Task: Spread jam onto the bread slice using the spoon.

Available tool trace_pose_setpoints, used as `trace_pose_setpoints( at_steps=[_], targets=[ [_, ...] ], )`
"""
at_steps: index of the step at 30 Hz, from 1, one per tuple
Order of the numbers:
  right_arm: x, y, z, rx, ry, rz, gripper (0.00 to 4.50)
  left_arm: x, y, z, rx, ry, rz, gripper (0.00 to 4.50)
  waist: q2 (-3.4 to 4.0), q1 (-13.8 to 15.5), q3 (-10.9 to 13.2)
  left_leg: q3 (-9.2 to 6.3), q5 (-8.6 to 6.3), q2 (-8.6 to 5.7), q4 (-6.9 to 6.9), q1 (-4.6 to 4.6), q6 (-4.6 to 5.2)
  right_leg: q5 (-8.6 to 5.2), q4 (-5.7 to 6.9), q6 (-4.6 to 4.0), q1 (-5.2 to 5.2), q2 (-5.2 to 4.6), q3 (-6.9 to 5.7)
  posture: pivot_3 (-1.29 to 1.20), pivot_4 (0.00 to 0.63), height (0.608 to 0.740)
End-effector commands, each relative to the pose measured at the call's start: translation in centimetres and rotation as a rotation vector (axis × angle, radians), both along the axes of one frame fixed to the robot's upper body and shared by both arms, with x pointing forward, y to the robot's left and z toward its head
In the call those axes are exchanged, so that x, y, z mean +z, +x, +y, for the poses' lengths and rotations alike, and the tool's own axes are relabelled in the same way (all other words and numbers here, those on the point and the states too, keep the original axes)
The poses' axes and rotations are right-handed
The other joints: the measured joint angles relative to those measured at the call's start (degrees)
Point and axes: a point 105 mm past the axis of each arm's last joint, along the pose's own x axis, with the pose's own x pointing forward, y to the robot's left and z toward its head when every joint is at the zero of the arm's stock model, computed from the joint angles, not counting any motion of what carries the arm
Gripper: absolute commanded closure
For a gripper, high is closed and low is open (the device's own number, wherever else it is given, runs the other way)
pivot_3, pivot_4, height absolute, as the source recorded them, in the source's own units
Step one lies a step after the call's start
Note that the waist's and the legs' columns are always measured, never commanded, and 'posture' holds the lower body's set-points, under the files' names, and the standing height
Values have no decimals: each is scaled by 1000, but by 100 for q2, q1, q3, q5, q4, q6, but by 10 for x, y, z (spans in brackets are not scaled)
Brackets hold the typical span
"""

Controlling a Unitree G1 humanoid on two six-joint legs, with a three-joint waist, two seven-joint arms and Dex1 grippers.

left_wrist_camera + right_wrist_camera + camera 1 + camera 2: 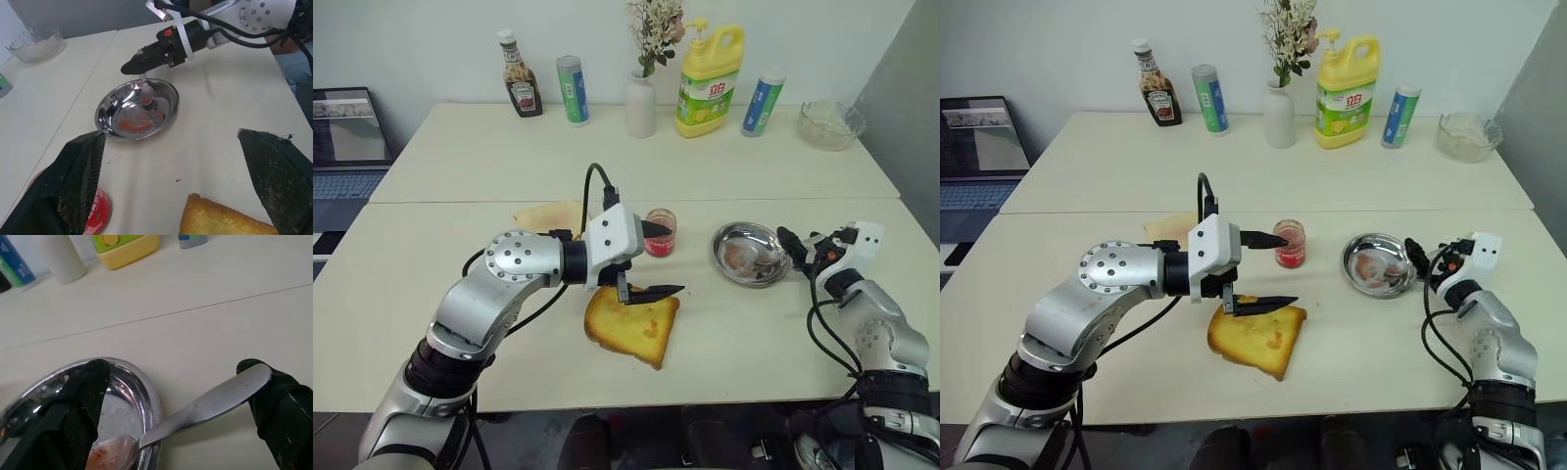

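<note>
The light is bright and even, with soft short shadows on the tabletop [724, 176]. The steel dish [138, 108] shows glare. Nearby pincer fingers [274, 401] look blurred.

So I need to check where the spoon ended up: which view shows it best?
The right wrist view: the spoon lies close up, bowl in the steel dish, handle against one finger. The left wrist view shows its bowl below the right gripper. In the eye views it is too small to make out.

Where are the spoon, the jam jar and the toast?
spoon [215, 401], right wrist view, middle of its handle.
jam jar [660, 233], left eye view, its glass side.
bread slice [636, 329], left eye view, its golden top face.
</note>
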Motion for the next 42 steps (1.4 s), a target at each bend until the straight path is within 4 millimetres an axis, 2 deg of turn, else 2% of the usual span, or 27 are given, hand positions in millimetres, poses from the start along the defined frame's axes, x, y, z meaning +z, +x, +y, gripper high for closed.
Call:
trace_pose_setpoints(
  at_steps=[1, 4, 6, 11, 14, 19, 21, 25, 28, 32, 36, 42],
  targets=[
    [22, -4, 0, 26, -129, -88, 32, 6, -3, -2, -8, -11, -37, 0, 0, 3, 0, 1, 0, 0, 0, 0, 0, 0, 0, 0, 0, 0, 1, 0, 150, 740],
    [27, -6, 2, 51, -214, -126, 32, 6, -2, -1, -4, -11, -39, 0, 0, 11, 0, 0, 0, 0, 0, 1, 0, 0, 0, 0, 0, 0, 0, 0, 150, 740],
    [35, -5, -4, 1, -196, -173, 32, 5, -1, -1, -2, -11, -39, 0, 0, 10, 0, 1, 0, 0, 0, 2, 0, 0, 0, 0, 0, 0, 0, 0, 150, 740],
    [47, -3, -16, -90, 50, -211, 32, 4, -1, 0, 0, -10, -38, 0, 0, 10, 0, 1, 0, 0, 1, 3, 0, 1, 3, -1, 2, 0, 1, 0, 150, 740],
    [51, -3, -21, -116, 127, -224, 32, 3, -1, 1, 4, -9, -38, 0, 0, 27, 0, -1, 1, 0, 1, 4, -1, 1, 3, -1, 5, 0, 0, 0, 150, 740],
    [65, -8, -10, -37, 38, -262, 32, 4, 4, 10, 52, -19, -40, 0, 0, 34, 0, 2, 0, 0, 0, 7, 0, 1, 2, -1, 5, -1, 2, 0, 150, 740],
    [71, -15, 5, 57, -37, -265, 32, 7, 7, 21, 100, -24, -40, 0, 2, 39, 0, 1, 0, 0, 0, 7, 0, 0, 3, -1, 5, -1, 1, 0, 150, 740],
    [78, -50, 44, 346, -236, -236, 32, -1, 17, 74, 277, 78, -47, 0, 6, 32, -1, 0, 0, 5, -9, 16, 1, -2, 5, -2, 5, 2, 1, 0, 150, 740],
    [77, -74, 57, 493, -310, -189, 32, -9, 18, 107, 374, 138, -28, 0, 5, 37, -1, -1, -1, 7, -12, 23, 1, -6, 4, -1, 9, 4, -1, 0, 150, 740],
    [67, -106, 63, 685, -428, -88, 32, -22, 6, 140, 431, 210, 25, 0, 1, 63, 0, 5, -1, 0, -4, 25, 1, -14, -3, 14, 21, -8, -1, 0, 150, 740],
    [53, -130, 65, 818, -479, 26, 32, -32, -7, 153, 432, 230, 87, 0, -6, 77, 0, 5, -1, 0, -1, 25, 1, -18, -5, 20, 23, -10, -3, 0, 150, 740],
    [51, -128, 63, 816, -489, 34, 32, -35, -10, 153, 425, 211, 108, 0, -10, 73, 0, 7, 0, 2, 3, 35, 1, -14, 0, 23, 26, -8, 0, 0, 150, 740]
  ],
)
